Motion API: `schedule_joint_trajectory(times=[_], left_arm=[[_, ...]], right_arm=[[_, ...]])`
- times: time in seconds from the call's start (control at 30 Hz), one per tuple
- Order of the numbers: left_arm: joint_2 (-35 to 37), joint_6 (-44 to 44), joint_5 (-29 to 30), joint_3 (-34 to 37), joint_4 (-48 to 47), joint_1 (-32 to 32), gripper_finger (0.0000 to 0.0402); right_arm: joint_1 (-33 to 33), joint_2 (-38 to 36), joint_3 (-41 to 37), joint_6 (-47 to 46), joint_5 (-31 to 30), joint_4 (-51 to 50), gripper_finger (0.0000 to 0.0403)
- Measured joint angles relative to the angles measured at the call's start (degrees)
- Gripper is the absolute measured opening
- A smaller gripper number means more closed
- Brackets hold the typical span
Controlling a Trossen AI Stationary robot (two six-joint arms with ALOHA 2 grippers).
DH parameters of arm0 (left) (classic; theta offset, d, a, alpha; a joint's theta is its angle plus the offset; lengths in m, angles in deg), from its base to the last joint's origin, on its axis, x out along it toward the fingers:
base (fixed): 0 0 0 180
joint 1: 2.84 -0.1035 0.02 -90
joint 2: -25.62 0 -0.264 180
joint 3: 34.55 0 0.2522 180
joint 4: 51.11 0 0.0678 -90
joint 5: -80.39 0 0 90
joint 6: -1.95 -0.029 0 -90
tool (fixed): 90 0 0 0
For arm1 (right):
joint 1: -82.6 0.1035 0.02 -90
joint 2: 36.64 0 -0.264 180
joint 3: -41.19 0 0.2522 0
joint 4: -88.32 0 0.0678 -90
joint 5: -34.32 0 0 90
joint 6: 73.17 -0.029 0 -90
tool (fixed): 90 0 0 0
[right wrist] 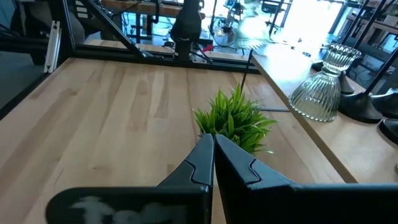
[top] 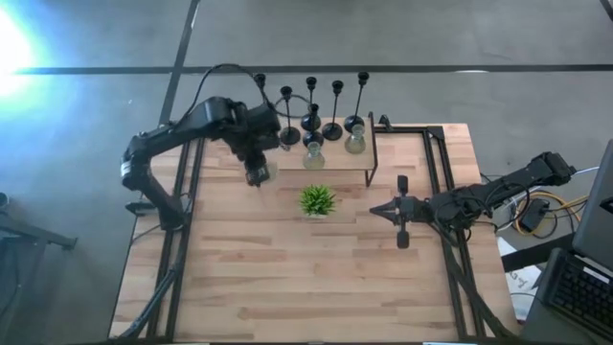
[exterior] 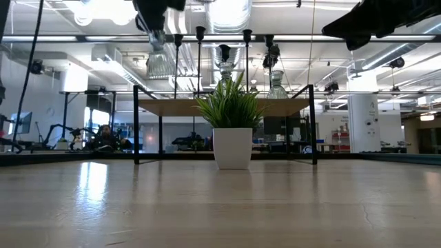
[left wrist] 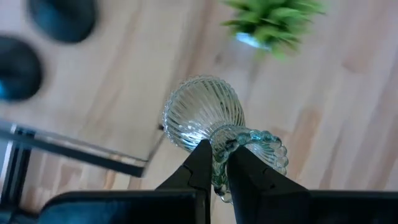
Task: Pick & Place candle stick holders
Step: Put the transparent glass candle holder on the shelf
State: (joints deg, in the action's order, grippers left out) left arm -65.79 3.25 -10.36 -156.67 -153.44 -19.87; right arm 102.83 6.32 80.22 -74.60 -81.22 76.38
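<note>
Left gripper point(left wrist: 214, 165) was clamped on a glass holder's point(left wrist: 205, 112) rim, airborne at 10 o'clock off the plant point(top: 317, 200). Right gripper point(top: 385, 210) idle, closed. Remaining holders point(top: 332, 129) sat on the shelf point(top: 340, 160); placement looked pending.

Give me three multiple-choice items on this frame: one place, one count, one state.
1. Where is the plant relative to the raised shelf?
A. On the table in front of it
B. On top of it
C. Under it

2. How many glass holders stand on the shelf?
A. One
B. Two
C. Four

3. The left gripper is:
A. Open over the plant
B. Shut on a glass holder's rim
C. Lying open on the table

Key:
1 A: the high view shows the pot on the bare table, clear of the shelf.
2 B: a second one stands beside the first.
3 B: the left wrist view shows the fingers pinching the held holder at its rim.
</note>
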Motion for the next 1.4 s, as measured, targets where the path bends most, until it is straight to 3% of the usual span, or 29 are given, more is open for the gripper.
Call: schedule_joint_trajectory(times=[0.33, 0.67, 0.87, 1.4], left_arm=[[0.5, -9.9, -0.8, 0.1, -1.4, 3.8, 0.0031], [0.5, -15.3, -1.9, 1.9, 0.2, 4.4, 0.0031], [0.6, -14.9, -10.8, 9.7, 2.0, 6.6, 0.0031], [0.7, -15.2, -10.2, 35.7, 24.0, 20.9, 0.0031]], right_arm=[[0.0, 0.0, 0.6, 4.9, 0.0, 0.2, 0.0008], [-0.2, 1.5, 0.7, 0.6, -0.1, 1.4, 0.0008], [-0.2, 3.9, 0.7, 1.6, -0.1, 1.4, 0.0008], [-0.2, 6.0, 0.7, 1.4, 0.0, 1.6, 0.0008]])
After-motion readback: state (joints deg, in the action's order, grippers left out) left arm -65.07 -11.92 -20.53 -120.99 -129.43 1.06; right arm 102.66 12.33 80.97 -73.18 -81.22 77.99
